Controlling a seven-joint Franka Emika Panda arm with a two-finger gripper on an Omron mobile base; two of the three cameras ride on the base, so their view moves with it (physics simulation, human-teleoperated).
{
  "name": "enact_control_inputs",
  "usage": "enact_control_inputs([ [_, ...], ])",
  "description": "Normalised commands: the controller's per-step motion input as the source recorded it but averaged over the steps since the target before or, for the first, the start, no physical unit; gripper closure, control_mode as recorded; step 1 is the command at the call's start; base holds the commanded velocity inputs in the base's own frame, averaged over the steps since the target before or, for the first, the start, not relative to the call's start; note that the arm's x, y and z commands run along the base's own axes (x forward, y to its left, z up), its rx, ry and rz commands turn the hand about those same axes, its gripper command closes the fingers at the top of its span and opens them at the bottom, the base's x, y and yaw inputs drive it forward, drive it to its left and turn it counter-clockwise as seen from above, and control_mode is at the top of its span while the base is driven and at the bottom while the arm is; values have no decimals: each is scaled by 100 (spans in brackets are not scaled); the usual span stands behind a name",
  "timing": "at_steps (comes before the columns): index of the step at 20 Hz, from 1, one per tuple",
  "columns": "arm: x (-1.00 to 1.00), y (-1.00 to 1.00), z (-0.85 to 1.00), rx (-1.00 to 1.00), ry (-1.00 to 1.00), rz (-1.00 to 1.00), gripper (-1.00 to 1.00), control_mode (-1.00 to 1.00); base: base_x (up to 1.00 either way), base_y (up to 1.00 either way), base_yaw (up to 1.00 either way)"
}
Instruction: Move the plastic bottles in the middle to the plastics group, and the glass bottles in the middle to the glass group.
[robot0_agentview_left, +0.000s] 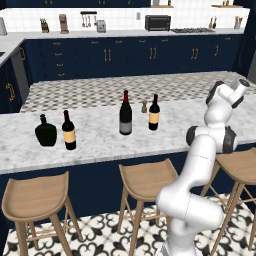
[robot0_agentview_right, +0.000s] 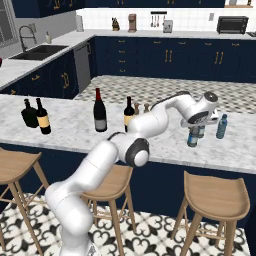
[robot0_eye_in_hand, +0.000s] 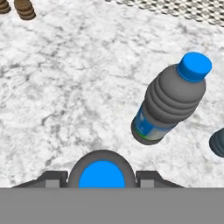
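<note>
Directly under the hand, a small plastic water bottle with a bright blue cap and ribbed grey shoulder (robot0_eye_in_hand: 103, 175) sits between the two dark fingertips (robot0_eye_in_hand: 56, 182). They flank it closely, but you cannot tell from these views whether they are clamped on it or standing just clear.

Sweep the white marble counter (robot0_agentview_left: 100, 145) from its left end. A squat black round-bodied flask (robot0_agentview_left: 45, 132) stands just beside a slim dark wine bottle with dark cap and tan label (robot0_agentview_left: 69, 132): your glass group. Well apart, near the middle, stand a tall dark wine bottle with red cap and grey label (robot0_agentview_left: 125, 115), a small brown wooden pepper mill (robot0_agentview_left: 144, 106), and a shorter dark-topped wine bottle with yellow label (robot0_agentview_left: 154, 114); both bottles are upright and not yet moved.

At the right end, the gripper (robot0_agentview_right: 196, 129) hangs over the plastics group, the bottle below it near the counter's front edge. Beside it stands another ribbed blue-capped bottle with a blue label (robot0_eye_in_hand: 168, 105), and a teal one (robot0_agentview_right: 221, 126) is further right.

Expect the plastic bottle to be light, thin-walled and easily tipped or squashed; take it around the shoulder below the cap, gently. The glass ones will likely be heavy, rigid, smooth and breakable. Grip each on the neck, or the body above the label, firmly.
</note>
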Motion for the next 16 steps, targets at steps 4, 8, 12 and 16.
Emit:
enact_control_inputs([
  [4, 0, 0, 0, 0, 1, 0, -100, -100, 0, 0, 0],
  [8, 0, 0, 0, 0, 0, 0, -100, -100, 0, 0, 0],
  [12, 0, 4, 0, -2, 0, 0, -100, -100, 0, 0, 0],
  [16, -9, 6, 17, -1, 0, 0, -100, -100, 0, 0, 0],
])
